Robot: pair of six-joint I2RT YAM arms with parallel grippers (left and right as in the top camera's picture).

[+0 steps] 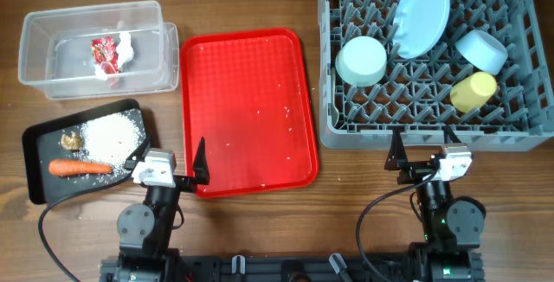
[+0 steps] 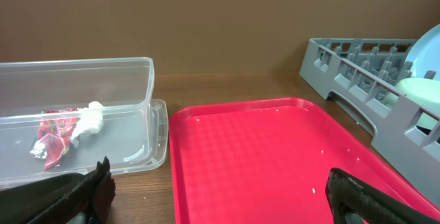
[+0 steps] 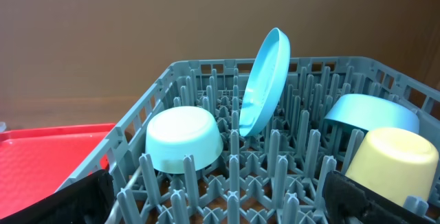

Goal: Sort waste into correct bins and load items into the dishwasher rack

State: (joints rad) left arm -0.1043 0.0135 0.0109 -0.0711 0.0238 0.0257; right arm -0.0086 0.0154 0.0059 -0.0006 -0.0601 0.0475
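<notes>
The red wrapper (image 1: 104, 53) and white tissue (image 1: 125, 47) lie in the clear tub (image 1: 86, 10). The rice (image 1: 111, 135), brown lump (image 1: 71, 141) and carrot (image 1: 78, 168) lie on the black tray (image 1: 41, 148). The grey rack (image 1: 415, 135) holds the blue plate (image 1: 422, 16) on edge, the green bowl (image 1: 361, 60), the blue bowl (image 1: 481, 48) and the yellow cup (image 1: 473, 91), all upturned. I cannot make out the spoon. My left gripper (image 1: 168, 163) is open and empty at the red tray's near left corner. My right gripper (image 1: 424, 148) is open and empty at the rack's near wall.
The red serving tray (image 1: 251, 92) lies between the bins and the rack, with a few loose rice grains on it. It also shows in the left wrist view (image 2: 261, 155). The tub stands behind the black tray.
</notes>
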